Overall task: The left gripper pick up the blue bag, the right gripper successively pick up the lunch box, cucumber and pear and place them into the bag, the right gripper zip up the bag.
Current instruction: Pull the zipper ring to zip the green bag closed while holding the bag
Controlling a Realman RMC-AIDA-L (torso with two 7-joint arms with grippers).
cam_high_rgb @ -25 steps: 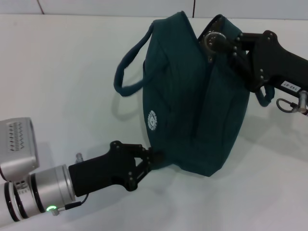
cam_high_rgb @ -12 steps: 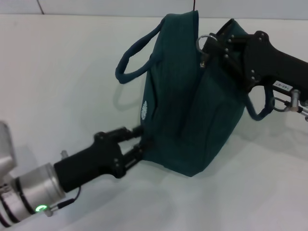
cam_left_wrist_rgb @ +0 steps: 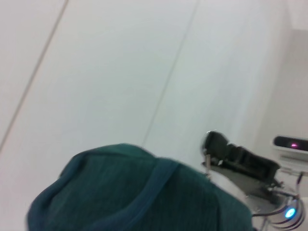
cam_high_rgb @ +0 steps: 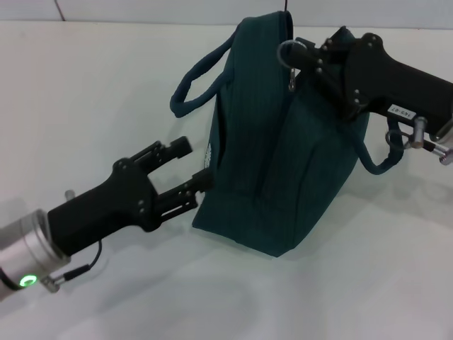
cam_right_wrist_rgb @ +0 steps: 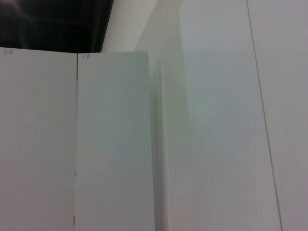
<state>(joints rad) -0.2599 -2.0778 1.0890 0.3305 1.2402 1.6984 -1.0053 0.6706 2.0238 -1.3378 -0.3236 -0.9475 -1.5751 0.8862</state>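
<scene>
— Where do your pincers stand?
— Your right gripper [cam_high_rgb: 306, 58] is pinched on the zipper ring [cam_high_rgb: 287, 52] at the far top of the blue bag [cam_high_rgb: 283, 156]. Your left gripper [cam_high_rgb: 195, 164] is spread, just beside the bag's near left corner, holding nothing.
— Which step?
— Zipping, I judge; the seam still gapes at the far top. Next, grip the bag's left side again with the left gripper, keeping the ring held.

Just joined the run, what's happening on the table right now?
Zip-up stage. The blue bag stands on the white table, no food items visible outside it. The right gripper is at the bag's top by the ring-pull zipper; it grips the ring. The left gripper is open beside the bag's lower side, not holding it.
</scene>
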